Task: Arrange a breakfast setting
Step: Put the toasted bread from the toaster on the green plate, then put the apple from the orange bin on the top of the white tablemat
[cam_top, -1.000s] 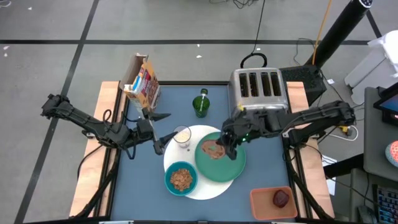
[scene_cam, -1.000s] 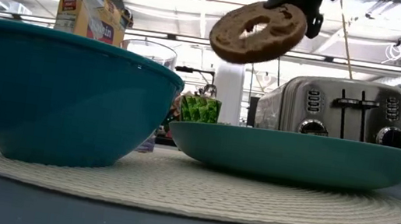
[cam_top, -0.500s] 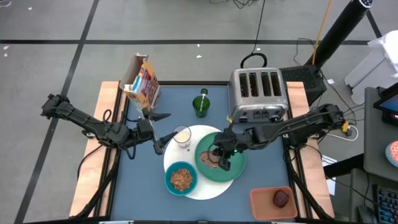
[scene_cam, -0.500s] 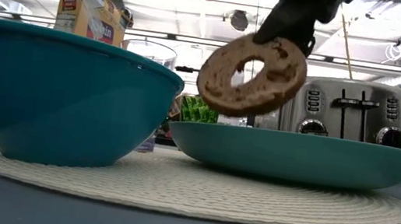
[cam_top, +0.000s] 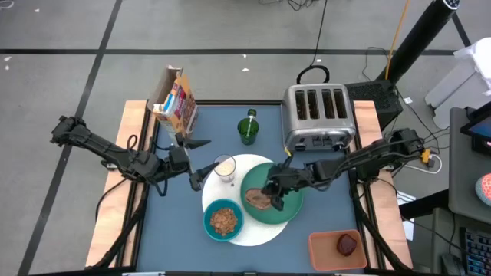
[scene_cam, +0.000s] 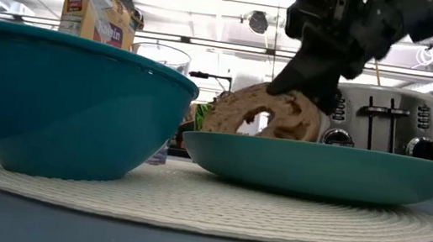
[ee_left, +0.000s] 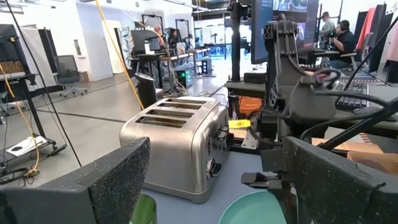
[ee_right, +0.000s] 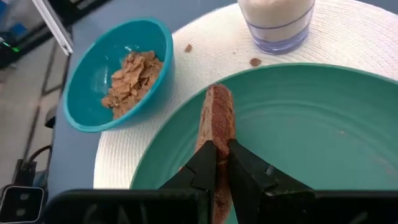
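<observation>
— What's nearest the table-level camera?

— The teal bowl [scene_cam: 62, 99], on the white round mat [scene_cam: 205, 200], with flakes in it as seen from above. Just beyond sits the green plate [scene_cam: 320, 169], where the right gripper [ee_right: 217, 163] pinches the brown bagel [scene_cam: 264, 112] on edge — its lower rim looks to be touching the plate's floor, the ring tilted rather than flat.

— And farther back?

— The milk glass [cam_top: 225, 167] stands on the mat just beside the plate. Past it are a green bottle [cam_top: 247, 128], a toaster [cam_top: 318, 115] and a cereal box [cam_top: 175, 100]. The dark-red fruit [cam_top: 347, 244] waits in an orange tray [cam_top: 318, 249], well apart at the table's corner. The left gripper [cam_top: 201, 161] hangs beside the mat with its fingers spread, holding nothing.

— What could go wrong?

— Let go while the bagel stands on edge, it may roll or topple toward the plate's rim — perhaps over it, near the glass. Laying it flat first looks safer.
</observation>
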